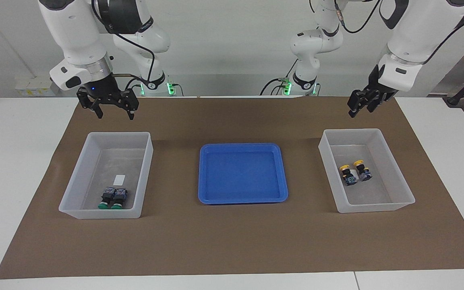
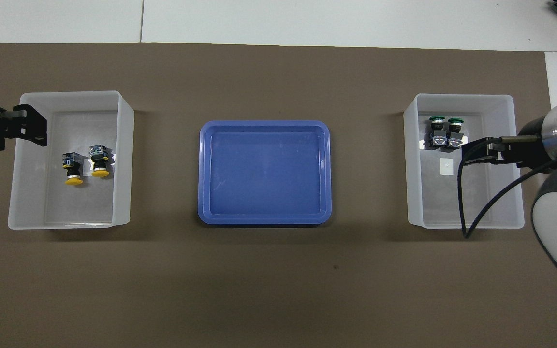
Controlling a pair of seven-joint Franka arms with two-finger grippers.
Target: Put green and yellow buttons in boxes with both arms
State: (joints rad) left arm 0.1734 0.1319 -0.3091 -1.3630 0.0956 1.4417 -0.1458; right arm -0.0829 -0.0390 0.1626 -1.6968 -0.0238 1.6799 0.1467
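Note:
Two yellow buttons lie side by side in the box toward the left arm's end. Two green buttons lie together in the other box, at its end farthest from the robots. My left gripper hangs raised over the outer wall of the yellow buttons' box, open and holding nothing. My right gripper waits raised over the middle of the green buttons' box, fingers spread wide and empty.
A shallow blue tray sits between the two boxes on the brown mat. A black cable from the right arm loops over the green buttons' box. A small white label lies on that box's floor.

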